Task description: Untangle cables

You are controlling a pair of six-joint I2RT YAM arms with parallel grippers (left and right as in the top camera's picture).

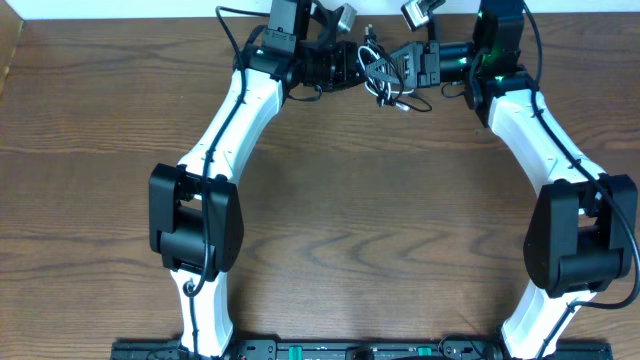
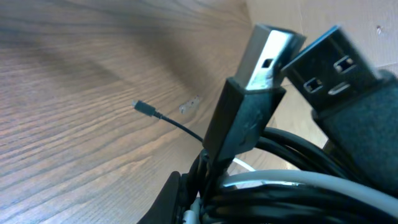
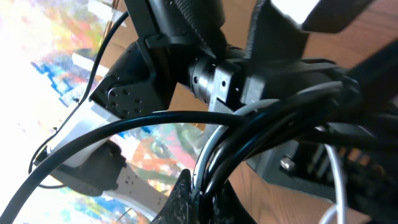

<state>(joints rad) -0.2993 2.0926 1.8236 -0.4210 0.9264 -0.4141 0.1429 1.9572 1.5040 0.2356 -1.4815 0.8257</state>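
Jointly, left end effector (image 1: 360, 67), right end effector (image 1: 399, 63), both clamped on two cables (image 1: 381, 86)

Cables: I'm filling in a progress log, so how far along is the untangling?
Done: nothing looks separated yet; the black cable and the white cable sit bunched together in one bundle.
In hand: the left claw and the right claw are both shut on that bundle from opposite sides.
Left: drawing the two cords apart and laying each down on its own.
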